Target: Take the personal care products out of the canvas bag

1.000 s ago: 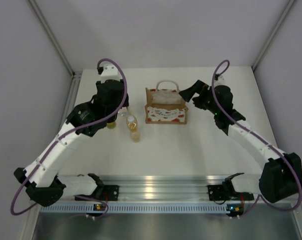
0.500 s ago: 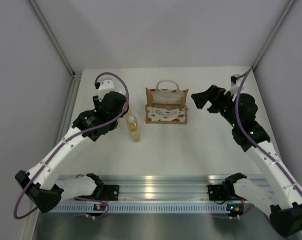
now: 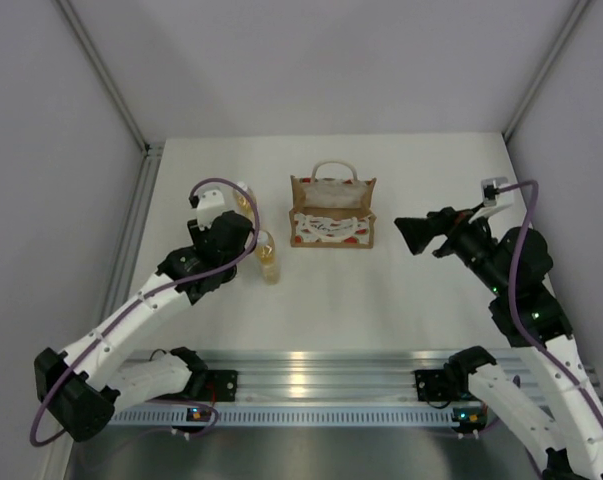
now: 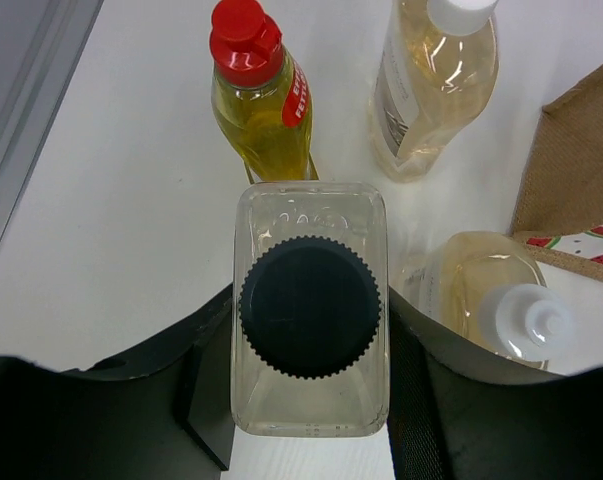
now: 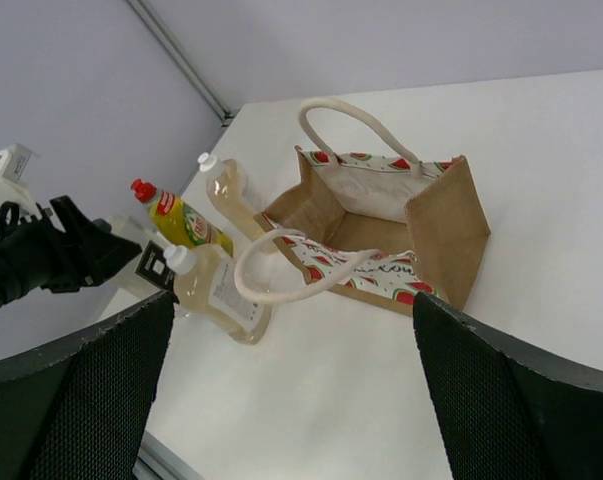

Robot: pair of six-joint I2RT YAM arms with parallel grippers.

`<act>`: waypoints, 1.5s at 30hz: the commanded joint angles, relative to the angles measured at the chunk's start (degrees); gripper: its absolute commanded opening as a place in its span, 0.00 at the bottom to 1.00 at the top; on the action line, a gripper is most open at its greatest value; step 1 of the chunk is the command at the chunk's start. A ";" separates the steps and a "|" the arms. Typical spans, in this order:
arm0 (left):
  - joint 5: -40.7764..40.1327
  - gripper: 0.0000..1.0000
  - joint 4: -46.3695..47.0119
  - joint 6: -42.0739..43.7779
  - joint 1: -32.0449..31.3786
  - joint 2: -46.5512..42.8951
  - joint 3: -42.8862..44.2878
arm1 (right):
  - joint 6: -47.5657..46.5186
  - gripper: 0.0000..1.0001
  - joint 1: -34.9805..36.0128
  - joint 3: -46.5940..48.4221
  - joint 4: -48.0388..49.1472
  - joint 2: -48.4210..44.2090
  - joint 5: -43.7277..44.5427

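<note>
The canvas bag [image 3: 331, 215] stands open at the table's middle back, and its inside [image 5: 366, 195] shows no bottle. All the bottles stand left of it. The yellow red-topped one [image 4: 256, 90] and an amber one [image 4: 436, 80] are farther back. The second amber one [image 3: 269, 258] is nearer the bag's front. My left gripper [image 3: 226, 242] points down and is shut on the pale bottle with the dark cap [image 4: 309, 320], which hides under it in the top view. My right gripper [image 3: 403, 230] is open and empty, held right of the bag.
The bag's white handles [image 5: 301, 275] loop over its mouth. Grey walls close in the table at left, right and back. A metal rail [image 3: 311, 375] runs along the near edge by the arm bases.
My right gripper has drawn back from the bag, to the right and nearer. My left gripper has moved nearer, uncovering the far amber bottle.
</note>
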 commanded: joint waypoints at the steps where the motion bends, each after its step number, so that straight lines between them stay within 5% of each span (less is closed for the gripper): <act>1: -4.55 0.00 15.36 -1.23 0.65 -2.92 -2.37 | -1.98 0.99 0.38 -0.82 -3.33 -3.07 -0.95; 30: -1.22 0.00 23.56 -2.72 1.53 7.27 -8.62 | -2.33 0.99 0.29 -3.28 -6.05 -7.82 0.02; 36: 0.10 0.23 23.56 -2.46 1.44 8.68 -8.27 | -2.33 1.00 0.38 -3.20 -6.05 -8.00 0.11; 39: 0.37 0.50 23.47 -2.37 1.53 8.68 -8.18 | -2.42 1.00 0.29 -3.11 -6.14 -8.17 0.11; 45: 0.90 0.75 22.69 -1.75 1.53 6.48 -7.65 | -2.77 1.00 0.29 -3.19 -6.14 -8.17 0.46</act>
